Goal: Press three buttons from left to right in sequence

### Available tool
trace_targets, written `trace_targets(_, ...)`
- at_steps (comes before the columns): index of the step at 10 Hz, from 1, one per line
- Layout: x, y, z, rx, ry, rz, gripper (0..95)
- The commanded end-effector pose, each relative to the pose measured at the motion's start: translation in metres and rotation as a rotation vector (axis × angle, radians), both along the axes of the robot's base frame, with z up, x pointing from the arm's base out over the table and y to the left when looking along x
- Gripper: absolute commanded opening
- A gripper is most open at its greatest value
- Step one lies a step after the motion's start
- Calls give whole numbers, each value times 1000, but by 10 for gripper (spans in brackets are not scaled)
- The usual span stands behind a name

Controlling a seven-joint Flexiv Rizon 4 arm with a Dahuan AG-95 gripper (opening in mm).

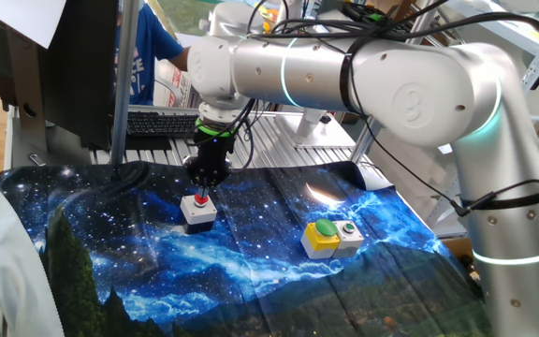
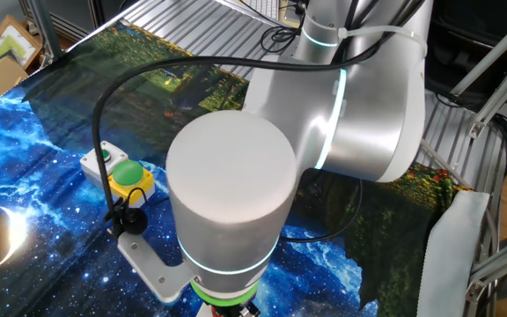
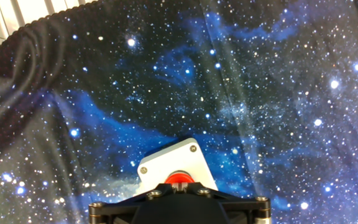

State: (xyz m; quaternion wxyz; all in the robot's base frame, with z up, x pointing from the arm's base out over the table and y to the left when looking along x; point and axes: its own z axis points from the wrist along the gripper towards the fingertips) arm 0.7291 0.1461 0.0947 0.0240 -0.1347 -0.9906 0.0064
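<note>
Three buttons sit on the starry cloth over the counter [image 1: 279,281], and we have our pincer [image 1: 201,187] closed, pointing straight down, directly over the red button [image 1: 200,198] on its grey-white box [image 1: 198,212]. In the hand view the red cap [image 3: 180,180] peeks out just under the pincer body, so the target lies straight below us rather than off to a side; whether the tips already touch the cap we cannot tell. The cap faces up, so we judge the press to be a plain vertical push. The box is near square and stands skewed to the cloth's edge, with no long axis to speak of. The large green button [image 1: 327,228] on its yellow box and the small green button [image 1: 349,227] on its white box stand touching, well apart to the right in one fixed view, their row running left to right.
</note>
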Motion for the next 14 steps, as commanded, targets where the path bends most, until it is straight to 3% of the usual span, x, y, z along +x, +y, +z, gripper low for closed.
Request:
trace_targets(1,2,0,-19,-3,-2,-5,0)
trace_targets(5,-3,1,-43,-1,-34,-19,0)
trace_targets(9,-5,1,-41,-2,-27,-21,0)
trace_targets(10,-5,0,-34,12,-8,-23,0)
trace_targets(14,6,3,9,6,42,-16,0)
